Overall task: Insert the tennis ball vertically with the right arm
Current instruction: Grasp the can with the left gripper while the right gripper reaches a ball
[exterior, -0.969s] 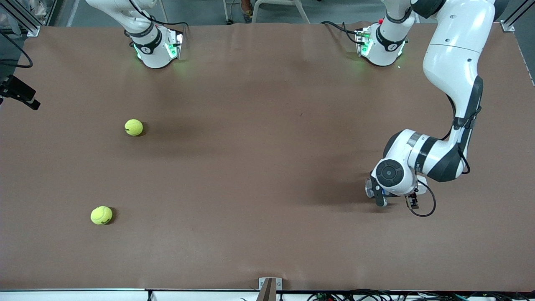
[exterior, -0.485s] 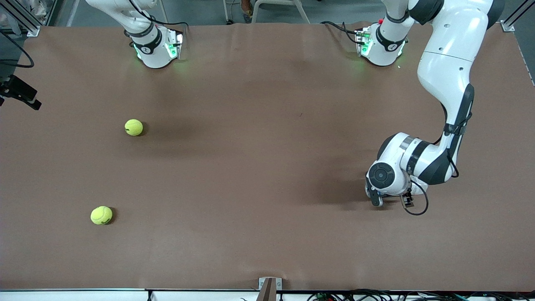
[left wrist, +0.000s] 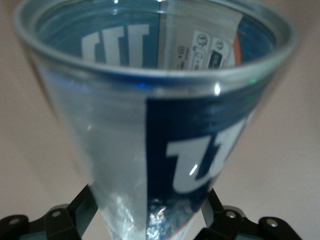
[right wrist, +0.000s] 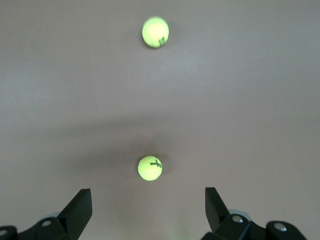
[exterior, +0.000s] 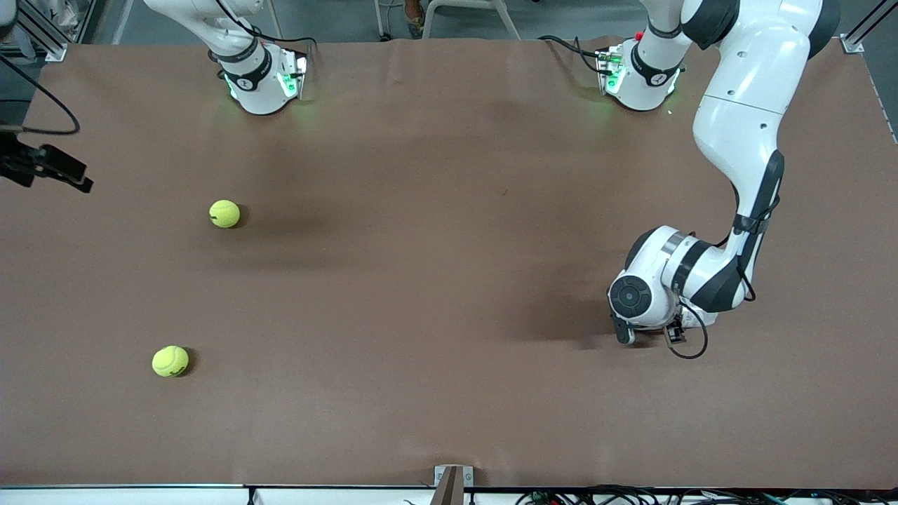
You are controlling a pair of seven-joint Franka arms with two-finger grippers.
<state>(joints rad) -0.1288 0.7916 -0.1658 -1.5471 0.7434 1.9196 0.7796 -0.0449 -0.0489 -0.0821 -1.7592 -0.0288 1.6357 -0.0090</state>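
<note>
Left gripper (left wrist: 150, 202) jaws clasp the upright tube (left wrist: 120, 125), mouth up; right gripper (right wrist: 148, 202) jaws gape over table (exterior: 449, 231)

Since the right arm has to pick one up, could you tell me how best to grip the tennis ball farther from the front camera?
Grip the tennis ball across its widest middle, coming straight down from above: it is round, rests alone on the table, and nothing crowds it.

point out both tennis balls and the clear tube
ball nearer the camera (exterior: 170, 361): front view, middle of its yellow felt.
ball nearer the bases (exterior: 224, 213): front view, middle of its yellow felt.
clear tube (left wrist: 125, 150): left wrist view, its clear wall below the rim.
</note>
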